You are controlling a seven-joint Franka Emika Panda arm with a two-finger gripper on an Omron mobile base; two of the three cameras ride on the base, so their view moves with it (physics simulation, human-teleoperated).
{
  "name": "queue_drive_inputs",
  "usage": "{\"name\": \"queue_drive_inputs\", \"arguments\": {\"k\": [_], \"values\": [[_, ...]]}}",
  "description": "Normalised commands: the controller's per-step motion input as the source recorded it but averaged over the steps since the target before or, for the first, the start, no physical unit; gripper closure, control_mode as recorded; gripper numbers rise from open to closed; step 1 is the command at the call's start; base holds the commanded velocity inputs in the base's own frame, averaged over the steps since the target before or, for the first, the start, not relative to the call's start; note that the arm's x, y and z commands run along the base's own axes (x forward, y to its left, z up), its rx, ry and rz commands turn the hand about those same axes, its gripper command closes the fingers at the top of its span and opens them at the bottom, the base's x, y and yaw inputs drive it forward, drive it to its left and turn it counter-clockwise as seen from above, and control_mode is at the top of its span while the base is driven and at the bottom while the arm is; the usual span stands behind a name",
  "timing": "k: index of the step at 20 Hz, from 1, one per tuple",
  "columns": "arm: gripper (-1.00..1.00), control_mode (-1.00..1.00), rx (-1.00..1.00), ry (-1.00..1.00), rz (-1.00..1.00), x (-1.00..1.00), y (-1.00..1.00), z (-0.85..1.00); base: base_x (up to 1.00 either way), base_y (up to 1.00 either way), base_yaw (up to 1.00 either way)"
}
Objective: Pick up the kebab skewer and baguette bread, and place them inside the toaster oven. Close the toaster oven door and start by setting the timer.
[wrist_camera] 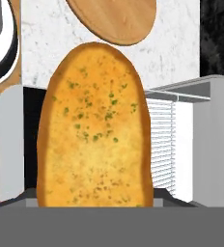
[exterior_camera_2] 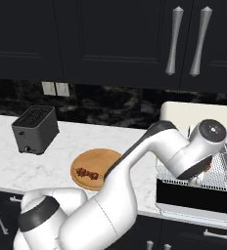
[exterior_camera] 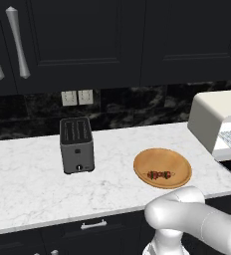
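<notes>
The baguette bread [wrist_camera: 95,130], golden with green flecks, stands close before the hand camera with my gripper [exterior_camera_2: 202,176] shut on it; the loaf hides the fingertips. The hand hovers over the wire rack [exterior_camera_2: 218,178] of the cream-white toaster oven [exterior_camera_2: 184,113], whose door [exterior_camera_2: 193,197] hangs open and down. A sliver of the bread [exterior_camera_2: 207,167] peeks out under the wrist. The kebab skewer [exterior_camera: 159,175] lies on the round wooden plate [exterior_camera: 162,158], left of the oven, also seen as skewer [exterior_camera_2: 86,173] on plate [exterior_camera_2: 100,158].
A dark grey slot toaster [exterior_camera: 76,144] stands on the marble counter [exterior_camera: 28,184] to the left of the plate. Dark wall cabinets with long silver handles [exterior_camera_2: 173,39] hang above. Two wall outlets [exterior_camera: 77,97] sit on the black backsplash.
</notes>
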Motion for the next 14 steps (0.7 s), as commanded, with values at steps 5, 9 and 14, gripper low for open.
{"name": "queue_drive_inputs", "arguments": {"k": [5,9,14], "values": [[1.00,-1.00,-0.11,0.00,-0.10,0.37,0.00,-0.04,0.00,0.00,0.00],[1.00,-1.00,-0.01,0.00,0.00,0.45,-0.12,-0.19,0.00,0.00,0.00],[1.00,-1.00,0.00,0.00,0.00,0.38,-0.23,-0.26,0.00,0.00,0.00]]}}
